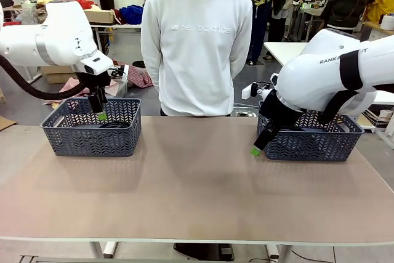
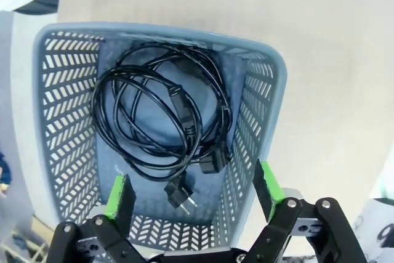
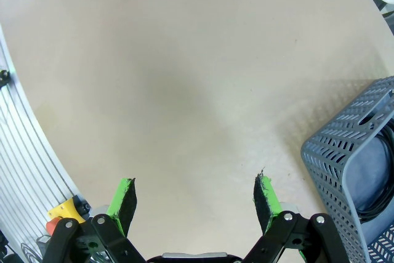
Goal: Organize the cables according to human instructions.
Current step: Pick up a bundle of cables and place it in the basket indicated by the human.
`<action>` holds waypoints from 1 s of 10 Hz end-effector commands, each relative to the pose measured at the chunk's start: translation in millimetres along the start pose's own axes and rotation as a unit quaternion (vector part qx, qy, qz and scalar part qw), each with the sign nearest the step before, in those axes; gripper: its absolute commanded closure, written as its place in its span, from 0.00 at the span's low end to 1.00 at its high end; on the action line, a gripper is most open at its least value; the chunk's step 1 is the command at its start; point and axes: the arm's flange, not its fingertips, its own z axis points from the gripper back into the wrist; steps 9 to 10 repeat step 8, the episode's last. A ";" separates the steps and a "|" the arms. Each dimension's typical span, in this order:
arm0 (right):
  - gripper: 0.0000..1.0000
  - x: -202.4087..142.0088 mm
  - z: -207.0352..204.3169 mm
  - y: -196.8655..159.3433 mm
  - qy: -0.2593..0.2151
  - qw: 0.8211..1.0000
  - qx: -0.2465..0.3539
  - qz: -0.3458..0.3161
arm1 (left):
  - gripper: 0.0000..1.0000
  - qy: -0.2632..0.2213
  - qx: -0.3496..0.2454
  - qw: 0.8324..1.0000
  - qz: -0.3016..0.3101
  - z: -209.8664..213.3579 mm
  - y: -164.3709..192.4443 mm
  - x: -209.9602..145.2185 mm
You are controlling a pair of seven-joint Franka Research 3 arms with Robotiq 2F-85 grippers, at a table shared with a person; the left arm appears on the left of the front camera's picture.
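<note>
Black coiled cables (image 2: pixel 161 120) lie on the floor of the left grey basket (image 2: pixel 68 121), with chunky round plugs (image 2: pixel 181 195) near its close end; a dark bit of cable (image 1: pixel 114 125) shows over the rim of that basket (image 1: pixel 92 137). My left gripper (image 1: pixel 100 114) hangs open just above this basket, its green pads (image 2: pixel 120 194) spread wide with nothing between them. My right gripper (image 1: pixel 255 149) is open too, poised over bare table in front of the right grey basket (image 1: pixel 311 143). A strand of black cable (image 3: pixel 378 204) shows inside that basket (image 3: pixel 345 170).
A person in a white sweatshirt (image 1: pixel 197 41) stands at the far side of the table, between the two baskets. The brown tabletop (image 1: pixel 197 183) stretches wide between and in front of the baskets. A metal table edge (image 3: pixel 28 152) runs along the left of the right wrist view.
</note>
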 end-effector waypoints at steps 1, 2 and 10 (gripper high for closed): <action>0.00 -0.3 0.2 0.5 -0.001 1.000 -0.001 0.000 | 0.00 0.008 0.003 1.000 -0.030 0.8 0.7 -1.7; 0.00 -0.3 0.2 0.5 -0.001 1.000 -0.001 0.000 | 0.00 0.008 0.003 1.000 -0.030 0.8 0.7 -1.7; 0.00 -0.3 0.2 0.5 -0.001 1.000 -0.001 0.000 | 0.00 0.008 0.003 1.000 -0.030 0.8 0.7 -1.7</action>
